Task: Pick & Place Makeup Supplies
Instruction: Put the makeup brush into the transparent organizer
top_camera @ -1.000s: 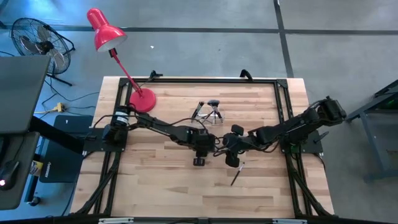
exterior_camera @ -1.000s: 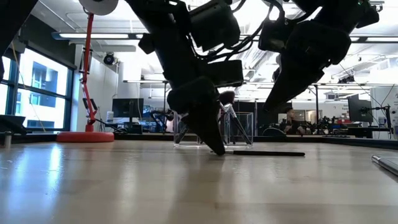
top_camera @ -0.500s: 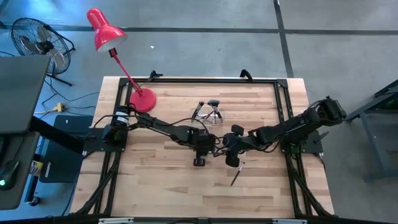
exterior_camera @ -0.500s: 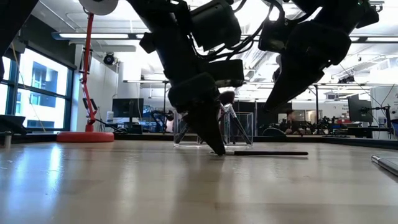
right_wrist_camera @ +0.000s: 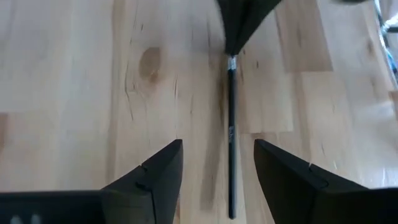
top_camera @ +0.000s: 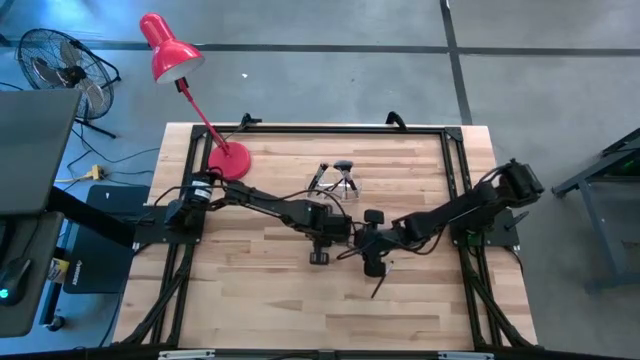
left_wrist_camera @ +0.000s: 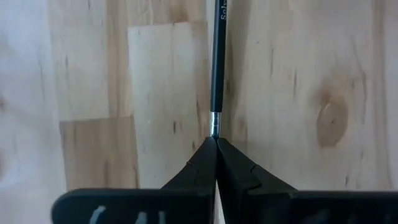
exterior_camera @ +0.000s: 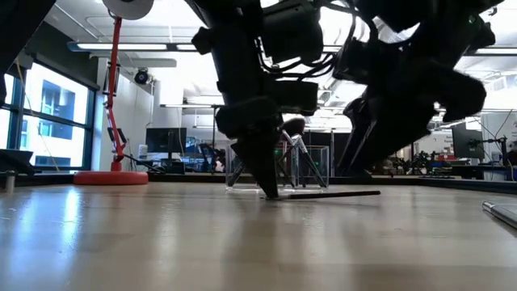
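A thin black liner [left_wrist_camera: 217,68] with a silvery collar lies on the wooden table between my two grippers. My left gripper [left_wrist_camera: 216,142] is shut on the liner's collar end, near the table's middle [top_camera: 318,243]. My right gripper [right_wrist_camera: 219,149] is open and hangs low over the liner's other half [right_wrist_camera: 231,143], one finger on each side, not touching it. In the low view the liner [exterior_camera: 331,194] runs from the left gripper's tips [exterior_camera: 269,192] under the right gripper [exterior_camera: 367,149]. My left gripper pinches the liner's silvery collar end [left_wrist_camera: 215,122] between its two fingertips. The fingers come from above, pointing down, and lie in line with the liner. The liner stays low along the table, its free end reaching toward the right gripper.
The clear plastic holder [top_camera: 340,180] stands farther back with a few brushes leaning in it, also seen behind the grippers as the holder [exterior_camera: 307,166]. A red desk lamp [top_camera: 228,158] stands at the far left. A silvery stick [exterior_camera: 501,212] lies near the near right edge.
My right gripper has come down and moved toward the near edge and the left gripper, and now straddles the liner. The left gripper has tipped more upright on the liner's end. The liner has slid a little toward the table's left.
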